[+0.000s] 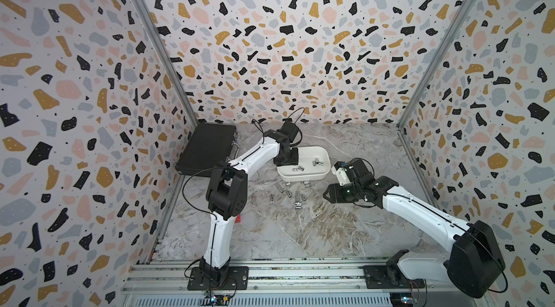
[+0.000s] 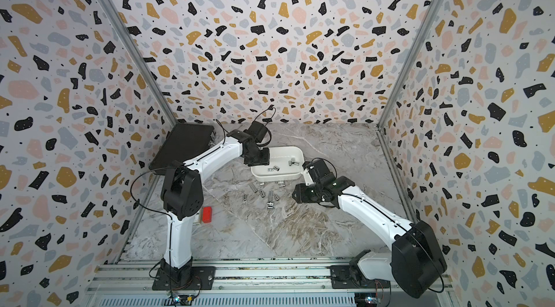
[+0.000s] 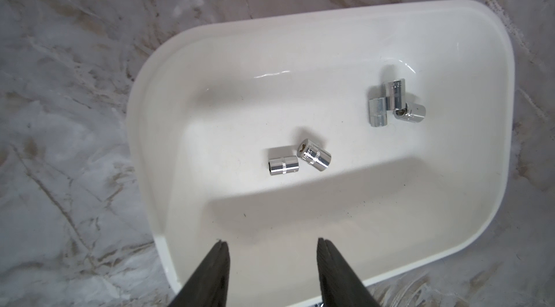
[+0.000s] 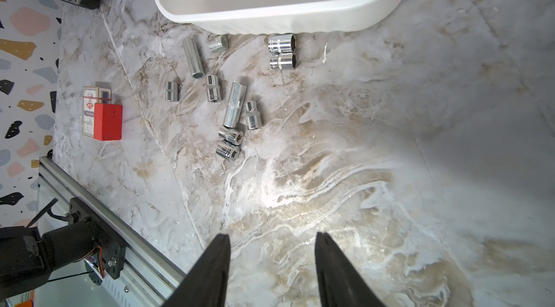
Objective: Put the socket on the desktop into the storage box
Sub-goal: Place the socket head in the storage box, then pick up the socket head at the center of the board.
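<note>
The left gripper (image 3: 273, 245) hangs over the left end of the storage box (image 3: 300, 12), jaws spread and nothing between them. The right gripper (image 4: 271, 238) is also spread and empty. It is held above bare desktop (image 4: 390, 140), near and to the right of the box, so neither arm is carrying anything.

Five sockets lie on the floor of the box. There is a pair (image 3: 300, 161) touching each other towards the middle, and a cluster of three (image 3: 393, 104) lying against one another towards the right end. In both top views the box sits at the far middle of the desktop, between the two arms.

The right wrist view shows ten loose sockets (image 4: 231, 104) scattered on the marble just on the near side of the box. Two are long sockets (image 4: 193, 57); the rest are short. A short pair (image 4: 282, 51) lies close under the box's near wall and the others spread out towards the near side. All of them lie on their sides.

By my count roughly a third of the job is done and two thirds is left.

A black case (image 1: 207, 146) at the far left and a red block (image 4: 107, 121) beside a small card box at the left edge take no part in the task.
</note>
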`<action>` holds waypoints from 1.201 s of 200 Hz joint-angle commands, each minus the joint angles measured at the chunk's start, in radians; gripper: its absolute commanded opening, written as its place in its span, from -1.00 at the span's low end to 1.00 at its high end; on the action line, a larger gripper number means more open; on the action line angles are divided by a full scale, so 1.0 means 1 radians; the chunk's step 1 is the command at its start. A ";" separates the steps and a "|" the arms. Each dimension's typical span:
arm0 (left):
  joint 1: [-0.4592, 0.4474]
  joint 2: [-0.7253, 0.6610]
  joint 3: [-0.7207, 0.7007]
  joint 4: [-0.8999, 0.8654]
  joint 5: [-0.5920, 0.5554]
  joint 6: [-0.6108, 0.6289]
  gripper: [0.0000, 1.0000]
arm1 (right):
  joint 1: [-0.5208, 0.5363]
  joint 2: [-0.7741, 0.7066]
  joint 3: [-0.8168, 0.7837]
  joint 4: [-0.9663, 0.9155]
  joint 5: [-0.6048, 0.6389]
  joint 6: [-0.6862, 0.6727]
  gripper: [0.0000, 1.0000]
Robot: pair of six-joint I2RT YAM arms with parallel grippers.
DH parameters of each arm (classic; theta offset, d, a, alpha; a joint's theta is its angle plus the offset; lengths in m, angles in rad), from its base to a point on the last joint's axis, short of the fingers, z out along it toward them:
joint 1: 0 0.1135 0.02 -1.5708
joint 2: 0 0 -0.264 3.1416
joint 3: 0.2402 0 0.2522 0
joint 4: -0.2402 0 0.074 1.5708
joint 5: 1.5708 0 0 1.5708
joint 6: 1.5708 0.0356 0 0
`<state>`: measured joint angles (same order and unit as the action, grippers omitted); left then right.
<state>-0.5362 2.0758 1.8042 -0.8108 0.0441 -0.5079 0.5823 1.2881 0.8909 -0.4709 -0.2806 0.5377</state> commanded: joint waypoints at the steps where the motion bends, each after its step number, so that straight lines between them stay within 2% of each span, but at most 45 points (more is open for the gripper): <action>1: -0.007 -0.068 -0.054 0.051 0.002 0.016 0.06 | -0.004 -0.025 0.014 -0.036 0.027 -0.011 0.08; 40: -0.007 -0.189 -0.176 0.095 0.003 0.005 0.08 | -0.004 -0.015 0.035 -0.054 0.046 -0.022 0.21; 79: -0.007 -0.337 -0.354 0.163 0.014 -0.019 0.12 | -0.004 0.005 0.052 -0.059 0.041 -0.033 0.23; 149: -0.007 -0.577 -0.636 0.214 0.031 -0.037 0.12 | -0.004 0.059 0.098 -0.079 0.035 -0.068 0.12; 240: 0.001 -0.840 -0.890 0.242 0.092 -0.074 0.15 | 0.027 0.167 0.183 -0.101 0.034 -0.081 0.05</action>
<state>-0.5396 1.2945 0.9546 -0.6041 0.1017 -0.5632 0.5930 1.4429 1.0237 -0.5350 -0.2527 0.4717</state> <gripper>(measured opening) 0.569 0.525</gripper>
